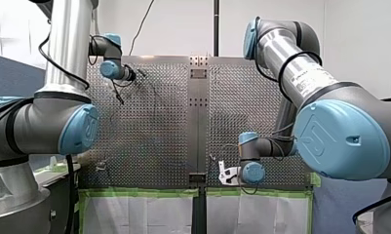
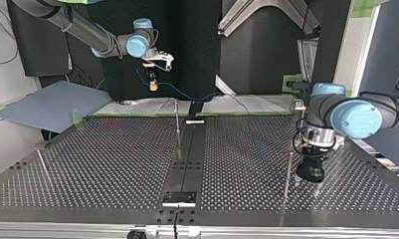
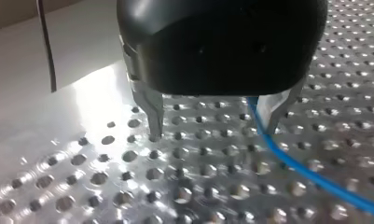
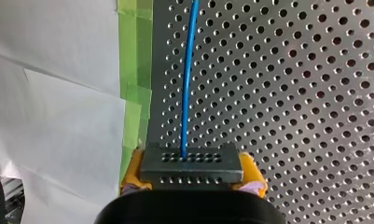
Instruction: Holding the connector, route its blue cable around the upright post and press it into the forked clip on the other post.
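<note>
My right gripper (image 4: 191,179) is shut on the grey connector (image 4: 191,163), its yellow pads on either side. The blue cable (image 4: 187,79) runs straight ahead from it over the perforated plate. In the top view my right gripper (image 2: 152,85) hangs high above the far edge, and the cable (image 2: 184,93) sags away from it. My left gripper (image 3: 215,128) stands open just above the plate with its metal fingers (image 3: 154,114) wide apart. The blue cable (image 3: 310,175) passes close to one of them. In the top view my left gripper (image 2: 309,186) is beside a thin upright post (image 2: 288,172). A second post (image 2: 177,119) stands mid-table.
A third thin post (image 2: 43,164) stands at the top view's left. A dark central strip (image 2: 187,154) divides the perforated table. Green tape (image 4: 135,107) and white sheets border the plate beside my right gripper. In the front view my left gripper (image 1: 133,74) is far out and my right gripper (image 1: 224,174) near.
</note>
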